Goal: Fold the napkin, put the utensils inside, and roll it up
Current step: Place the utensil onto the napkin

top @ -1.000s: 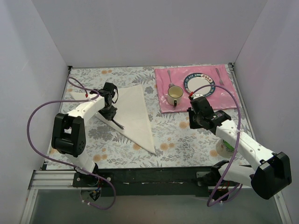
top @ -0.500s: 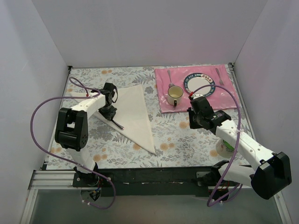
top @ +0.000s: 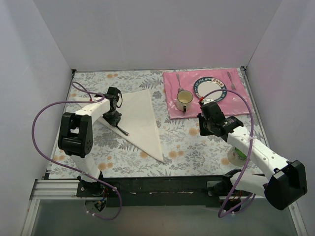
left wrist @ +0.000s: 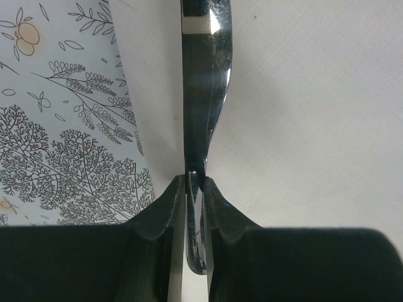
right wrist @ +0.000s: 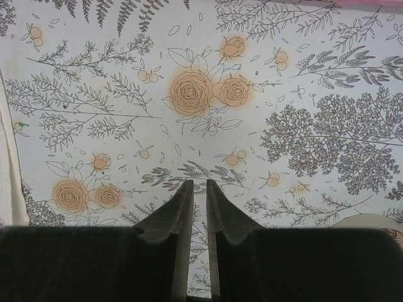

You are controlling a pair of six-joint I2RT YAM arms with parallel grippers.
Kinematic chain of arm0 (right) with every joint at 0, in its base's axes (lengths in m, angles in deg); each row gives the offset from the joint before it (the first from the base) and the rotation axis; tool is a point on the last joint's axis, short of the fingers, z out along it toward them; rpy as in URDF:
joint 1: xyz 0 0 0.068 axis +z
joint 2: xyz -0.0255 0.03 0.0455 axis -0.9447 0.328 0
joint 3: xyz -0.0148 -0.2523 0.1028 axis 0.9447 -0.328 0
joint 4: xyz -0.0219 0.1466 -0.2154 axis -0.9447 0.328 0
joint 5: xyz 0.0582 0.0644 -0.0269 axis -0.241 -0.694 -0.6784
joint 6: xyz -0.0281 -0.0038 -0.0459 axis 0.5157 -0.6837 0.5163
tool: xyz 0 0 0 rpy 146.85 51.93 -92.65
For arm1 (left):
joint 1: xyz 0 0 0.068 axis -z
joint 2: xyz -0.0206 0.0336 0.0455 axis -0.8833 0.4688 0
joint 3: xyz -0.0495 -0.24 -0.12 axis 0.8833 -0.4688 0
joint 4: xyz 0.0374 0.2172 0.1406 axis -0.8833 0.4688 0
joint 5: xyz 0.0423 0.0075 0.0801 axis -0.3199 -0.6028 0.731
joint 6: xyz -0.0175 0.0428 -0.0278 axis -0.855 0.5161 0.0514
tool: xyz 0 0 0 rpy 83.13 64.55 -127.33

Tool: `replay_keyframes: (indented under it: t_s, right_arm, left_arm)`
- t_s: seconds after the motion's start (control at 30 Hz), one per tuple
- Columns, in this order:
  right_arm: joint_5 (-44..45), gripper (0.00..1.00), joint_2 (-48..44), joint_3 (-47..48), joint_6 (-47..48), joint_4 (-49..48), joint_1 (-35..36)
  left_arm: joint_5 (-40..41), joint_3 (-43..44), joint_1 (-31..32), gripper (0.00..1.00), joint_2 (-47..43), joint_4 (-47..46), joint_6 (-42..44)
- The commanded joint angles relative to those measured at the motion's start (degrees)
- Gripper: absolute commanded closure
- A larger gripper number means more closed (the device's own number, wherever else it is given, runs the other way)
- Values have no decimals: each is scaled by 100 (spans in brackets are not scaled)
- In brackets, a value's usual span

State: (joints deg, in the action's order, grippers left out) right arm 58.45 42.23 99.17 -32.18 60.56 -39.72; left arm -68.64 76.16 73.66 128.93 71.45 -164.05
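Knife [left wrist: 204,94] clamped tight in left pincer [left wrist: 196,182], over folded napkin [top: 142,115] at 9 o'clock on bench [top: 187,147]; lower it flat, well inside the cloth edge, before releasing; right pincer [right wrist: 194,189] near-closed, empty.

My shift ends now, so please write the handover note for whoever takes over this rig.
Left gripper: shut on the knife, held over the left part of the napkin.
Right gripper: nearly shut, empty, over the bare tablecloth near the pink placemat.
The napkin lies flat, folded into a triangle.
Done: the fold.
Left: lay the knife on the napkin, let go, roll it up.
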Motion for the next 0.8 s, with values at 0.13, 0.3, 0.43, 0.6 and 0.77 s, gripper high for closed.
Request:
replay_keyframes:
  t_s: [0.13,0.3,0.43,0.6,0.77]
  right_arm:
    - [34,79,33,-21,62,-81,-20]
    - [26,79,60,-30,53,-99,-20]
    - [8,79,69,-21,62,-108,-20]
    - [8,79,86,-30,62,-116,-20]
    - [-10,79,95,-39,62,-134,-20]
  left_arm:
    - [10,-26,-116,100,-101,-177,106]
    - [-7,-17,-160,100,-57,-134,54]
    - [-51,-35,-204,100,22,-151,1]
    - [-78,-26,-221,100,92,-125,-69]
    - [-86,-8,-221,100,145,-125,-140]
